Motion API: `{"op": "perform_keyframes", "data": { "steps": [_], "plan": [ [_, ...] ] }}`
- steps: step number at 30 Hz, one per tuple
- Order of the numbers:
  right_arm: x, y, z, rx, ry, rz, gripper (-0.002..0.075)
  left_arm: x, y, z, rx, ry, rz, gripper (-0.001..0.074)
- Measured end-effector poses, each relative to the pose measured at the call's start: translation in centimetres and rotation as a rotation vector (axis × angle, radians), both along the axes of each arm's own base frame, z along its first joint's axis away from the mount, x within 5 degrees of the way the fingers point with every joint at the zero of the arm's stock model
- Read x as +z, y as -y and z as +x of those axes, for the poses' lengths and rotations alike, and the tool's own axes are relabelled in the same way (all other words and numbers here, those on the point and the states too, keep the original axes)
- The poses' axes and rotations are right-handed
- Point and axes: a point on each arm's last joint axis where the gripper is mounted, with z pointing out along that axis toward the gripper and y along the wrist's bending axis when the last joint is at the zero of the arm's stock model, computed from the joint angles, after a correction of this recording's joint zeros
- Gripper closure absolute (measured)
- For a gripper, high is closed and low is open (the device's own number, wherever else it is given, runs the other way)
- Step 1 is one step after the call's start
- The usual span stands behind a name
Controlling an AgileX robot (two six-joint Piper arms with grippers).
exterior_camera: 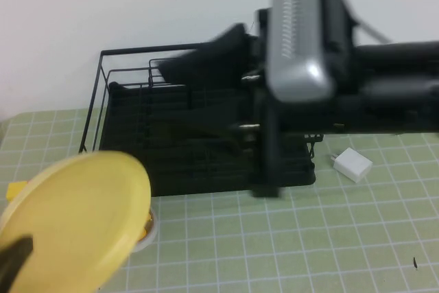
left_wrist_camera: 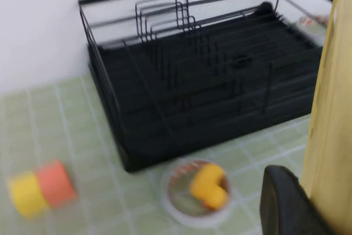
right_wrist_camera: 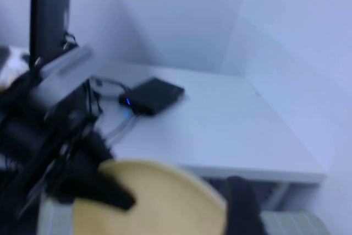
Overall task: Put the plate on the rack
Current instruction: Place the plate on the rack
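The pale-yellow plate (exterior_camera: 79, 221) is held up, tilted, at the front left of the table, in front of the rack's left corner. My left gripper (exterior_camera: 15, 257) is shut on its near edge. In the left wrist view the plate (left_wrist_camera: 330, 114) shows edge-on beside one black finger (left_wrist_camera: 289, 207). The black wire rack (exterior_camera: 199, 138) stands at the back middle, and its dividers and tray show in the left wrist view (left_wrist_camera: 209, 75). My right gripper (exterior_camera: 202, 56) is raised high over the rack's back. The plate also shows in the right wrist view (right_wrist_camera: 159, 205).
A white tape ring with a yellow piece (left_wrist_camera: 197, 192) lies on the green grid mat just before the rack, partly under the plate. Yellow and orange rolls (left_wrist_camera: 38, 191) lie further left. A white block (exterior_camera: 352, 164) lies right of the rack.
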Motion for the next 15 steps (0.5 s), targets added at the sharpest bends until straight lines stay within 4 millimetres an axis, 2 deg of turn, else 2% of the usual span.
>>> {"op": "perform_keyframes", "data": {
  "steps": [4,5,8,11,15],
  "plan": [
    [0.7,1.9,-1.6,-0.001,0.086,-0.165,0.0585,3.0,0.5,2.7,-0.035,0.063,0.169,0.0637],
    [0.7,2.3,-2.0,-0.003,0.084,-0.214,0.0634,3.9,0.7,3.7,-0.045,0.093,0.218,0.0637],
    [-0.2,3.2,-2.3,-0.024,0.052,-0.365,0.0696,5.8,1.4,7.0,-0.067,0.197,0.375,0.0637],
    [-1.3,3.9,-2.1,-0.051,0.025,-0.513,0.0714,7.6,2.1,10.6,-0.060,0.295,0.480,0.0638],
    [-2.7,4.9,-1.7,-0.100,0.012,-0.661,0.0720,8.3,3.4,16.4,-0.037,0.397,0.594,0.0637]
  ]
}}
